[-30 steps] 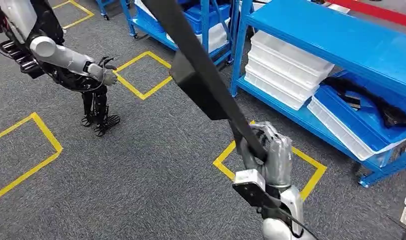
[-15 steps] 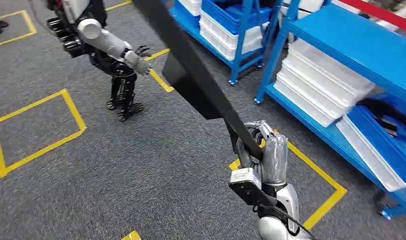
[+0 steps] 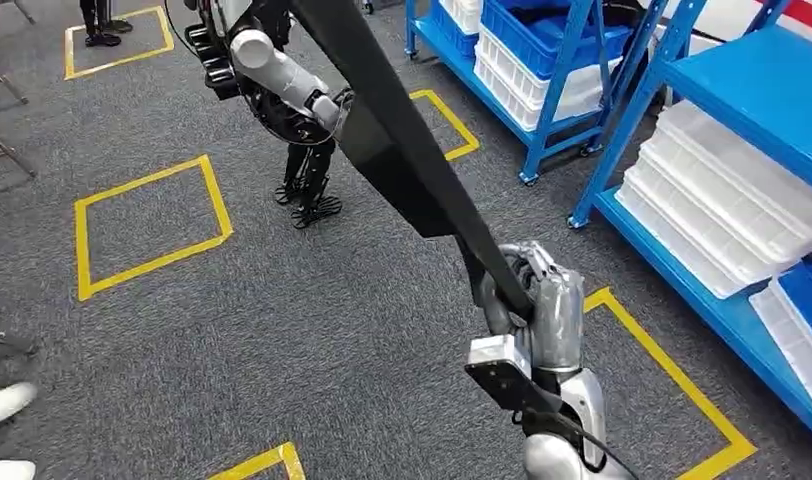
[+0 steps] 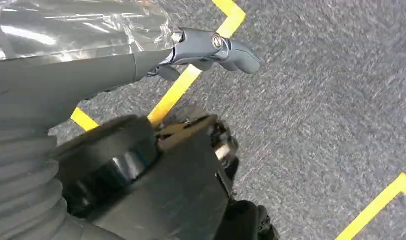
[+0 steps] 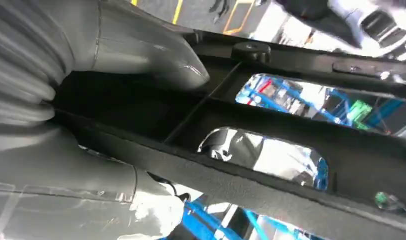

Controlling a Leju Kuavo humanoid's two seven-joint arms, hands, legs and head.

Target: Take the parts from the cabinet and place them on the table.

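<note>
My right hand [image 3: 538,308] grips the lower end of a long black part [image 3: 402,165], which slants up and to the left across the head view. In the right wrist view the part [image 5: 291,122] is a black frame with cut-out openings, and my grey thumb [image 5: 141,50] lies over it. My left hand [image 4: 91,65] hangs over the grey carpet with a dark finger [image 4: 226,47] stretched out and nothing in it. The blue cabinet [image 3: 752,90] stands at the right, with white trays [image 3: 722,210] on its lower shelf.
Another humanoid robot [image 3: 282,80] stands on the carpet at the upper left, partly behind the black part. A second blue rack [image 3: 527,60] holds blue and white bins. Yellow taped squares [image 3: 147,225] mark the floor. A person's shoes [image 3: 2,405] show at the lower left.
The camera has turned left: the cabinet has slid toward the right edge and the other robot toward the middle. My right hand keeps the same hold on the black part.
</note>
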